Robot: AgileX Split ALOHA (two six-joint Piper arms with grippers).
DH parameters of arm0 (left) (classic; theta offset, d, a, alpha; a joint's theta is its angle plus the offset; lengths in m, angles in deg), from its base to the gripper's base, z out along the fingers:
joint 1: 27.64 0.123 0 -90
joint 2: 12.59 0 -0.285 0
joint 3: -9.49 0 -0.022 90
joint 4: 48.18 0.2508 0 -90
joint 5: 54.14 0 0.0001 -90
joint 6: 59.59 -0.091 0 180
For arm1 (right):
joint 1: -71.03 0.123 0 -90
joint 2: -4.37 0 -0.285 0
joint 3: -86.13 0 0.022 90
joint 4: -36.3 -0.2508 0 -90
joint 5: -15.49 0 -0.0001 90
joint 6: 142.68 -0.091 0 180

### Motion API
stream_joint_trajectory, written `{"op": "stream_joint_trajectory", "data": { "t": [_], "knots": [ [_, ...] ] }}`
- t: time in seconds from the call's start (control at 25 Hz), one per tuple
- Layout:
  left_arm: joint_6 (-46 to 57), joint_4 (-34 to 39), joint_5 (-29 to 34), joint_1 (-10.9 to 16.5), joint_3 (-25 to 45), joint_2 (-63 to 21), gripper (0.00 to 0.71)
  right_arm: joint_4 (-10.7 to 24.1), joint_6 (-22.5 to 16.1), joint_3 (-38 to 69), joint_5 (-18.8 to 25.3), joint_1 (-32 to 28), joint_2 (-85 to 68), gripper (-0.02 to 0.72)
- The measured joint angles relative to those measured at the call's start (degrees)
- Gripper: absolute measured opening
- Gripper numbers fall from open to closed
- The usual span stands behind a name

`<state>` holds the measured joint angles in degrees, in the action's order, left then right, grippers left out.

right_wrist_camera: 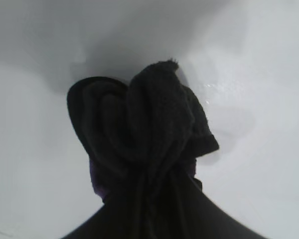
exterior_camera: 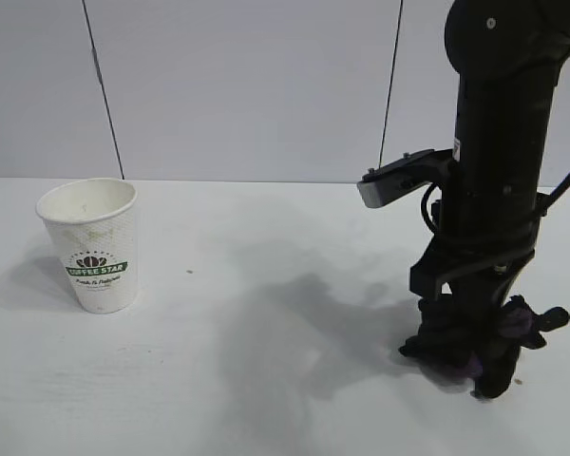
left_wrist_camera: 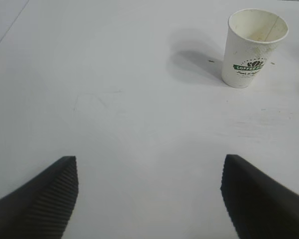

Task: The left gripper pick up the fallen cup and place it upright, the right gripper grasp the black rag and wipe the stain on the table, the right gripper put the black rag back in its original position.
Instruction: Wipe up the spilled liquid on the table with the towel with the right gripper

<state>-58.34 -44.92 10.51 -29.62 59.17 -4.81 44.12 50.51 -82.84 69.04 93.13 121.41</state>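
One black rag [exterior_camera: 513, 328] pinched within right tool [exterior_camera: 475, 366], against table [exterior_camera: 266, 380].

Pale grey panelled wall [exterior_camera: 247, 85] with thin dark vertical seams [exterior_camera: 103, 90]

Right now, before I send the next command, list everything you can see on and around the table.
cup: one, white with a green band, upright on the table's left side, apart from both arms.
black rag: one, black with purple tinges, bunched in the right tool, pressed down on the table's right side.
stain: one, small and brown, on the table beside the rag.
table: one, white, spans the view.
wall: pale grey panels with dark seams, behind the table.
left tool: one, black, open, empty, hanging over bare table short of the cup.
right tool: one, black, pointing straight down, shut on the rag.
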Motion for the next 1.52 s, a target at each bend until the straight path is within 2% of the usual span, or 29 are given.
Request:
{"op": "stream_joint_trajectory", "data": {
  "t": [0.16,0.28,0.4,0.48,0.56,0.6,0.68,0.76,0.84,0.92,1.04,1.12,1.2,1.36,1.44,1.52],
  "knots": [
    [0.0,0.0,0.0,0.0,0.0,0.0,0.57,-1.49,-0.16,5.26,-2.75,0.0,-0.31,0.061],
    [0.0,0.0,0.0,0.0,0.0,0.0,0.57,-1.39,-1.28,7.22,-3.23,0.0,-1.53,0.061],
    [0.0,0.0,0.0,0.0,0.0,0.0,0.57,2.39,-6.74,7.35,-3.47,0.0,-2.59,0.06],
    [0.0,0.0,0.0,0.0,0.0,0.0,0.57,7.58,-11.83,7.35,-2.83,-0.13,-2.79,0.055],
    [0.0,0.0,0.0,0.0,0.0,0.0,0.57,11.12,-16.44,7.4,-1.8,-1.22,-2.79,0.055],
    [0.0,0.0,0.0,0.0,0.0,0.0,0.57,12.11,-18.07,7.4,-1.6,-2.32,-2.79,0.055],
    [0.0,0.0,0.0,0.0,0.0,0.0,0.57,12.17,-18.93,7.4,-0.77,-4.33,-2.79,0.055],
    [0.0,0.0,0.0,0.0,0.0,0.0,0.57,9.39,-16.81,7.4,-0.52,-5.36,-2.79,0.055],
    [0.0,0.0,0.0,0.0,0.0,0.0,0.57,3.64,-11.47,7.4,-0.47,-5.42,-2.79,0.055],
    [0.0,0.0,0.0,0.0,0.0,0.0,0.57,-4.32,-5.05,7.4,0.01,-5.18,-2.79,0.055],
    [0.0,0.0,0.0,0.0,0.0,0.0,0.57,-14.12,3.81,7.4,-0.73,-4.36,-2.79,0.055],
    [0.0,0.0,0.0,0.0,0.0,0.0,0.57,-18.12,7.69,7.4,-2.78,-3.13,-2.79,0.054],
    [0.0,0.0,0.0,0.0,0.0,0.0,0.57,-20.4,9.47,7.4,-5.33,-1.24,-2.79,0.054],
    [0.0,0.0,0.0,0.0,0.0,0.0,0.57,-21.49,9.06,7.46,-12.3,0.87,-2.79,0.054],
    [0.0,0.0,0.0,0.0,0.0,0.0,0.57,-20.78,7.43,7.46,-17.3,0.94,-2.79,0.054],
    [0.0,0.0,0.0,0.0,0.0,0.0,0.57,-18.15,4.84,7.25,-20.69,0.94,-2.74,0.054]
  ]
}}
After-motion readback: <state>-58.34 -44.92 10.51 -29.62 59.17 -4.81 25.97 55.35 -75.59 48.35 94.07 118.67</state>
